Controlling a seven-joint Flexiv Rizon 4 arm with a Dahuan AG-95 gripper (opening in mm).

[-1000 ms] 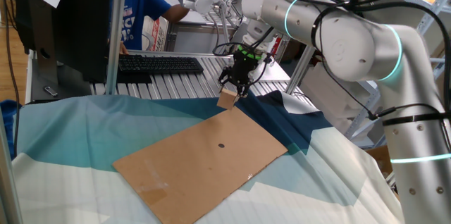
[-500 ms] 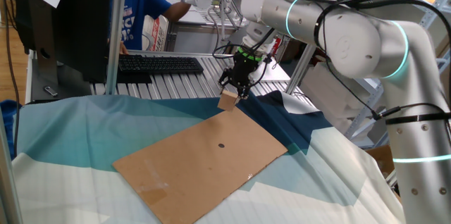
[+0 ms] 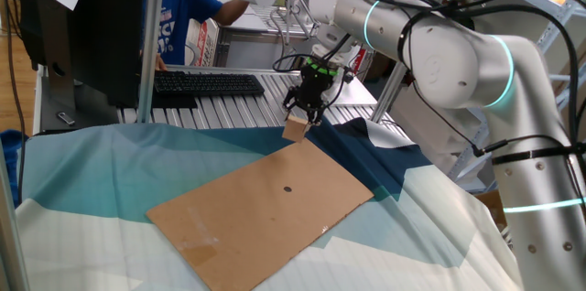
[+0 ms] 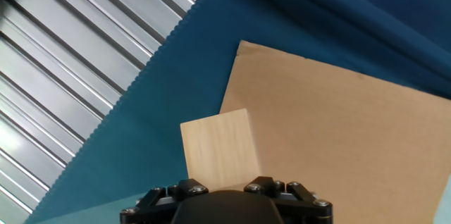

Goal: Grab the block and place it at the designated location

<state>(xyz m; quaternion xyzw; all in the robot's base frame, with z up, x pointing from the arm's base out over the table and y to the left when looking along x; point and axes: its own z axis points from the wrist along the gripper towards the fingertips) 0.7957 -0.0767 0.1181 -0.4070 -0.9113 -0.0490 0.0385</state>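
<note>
A small pale wooden block (image 3: pixel 295 129) hangs under my gripper (image 3: pixel 305 113), which is shut on it, at the far corner of a brown cardboard sheet (image 3: pixel 265 204). In the hand view the block (image 4: pixel 220 148) sticks out past the black hand body. It overlaps the left edge of the cardboard (image 4: pixel 338 125) near its corner, with blue cloth (image 4: pixel 148 139) to its left. I cannot tell whether the block touches the surface. The fingertips are hidden. A small dark spot (image 3: pixel 287 189) marks the middle of the cardboard.
Teal and white cloth (image 3: pixel 82 181) covers the table, with a dark blue fold (image 3: pixel 366 154) to the right of the block. Behind it are a ribbed metal surface (image 3: pixel 238 108), a black keyboard (image 3: pixel 206 82), a monitor (image 3: pixel 101 26) and a person in blue (image 3: pixel 183 7).
The arm's upper links have shifted slightly to the left. The gripper and the block stay where they were.
</note>
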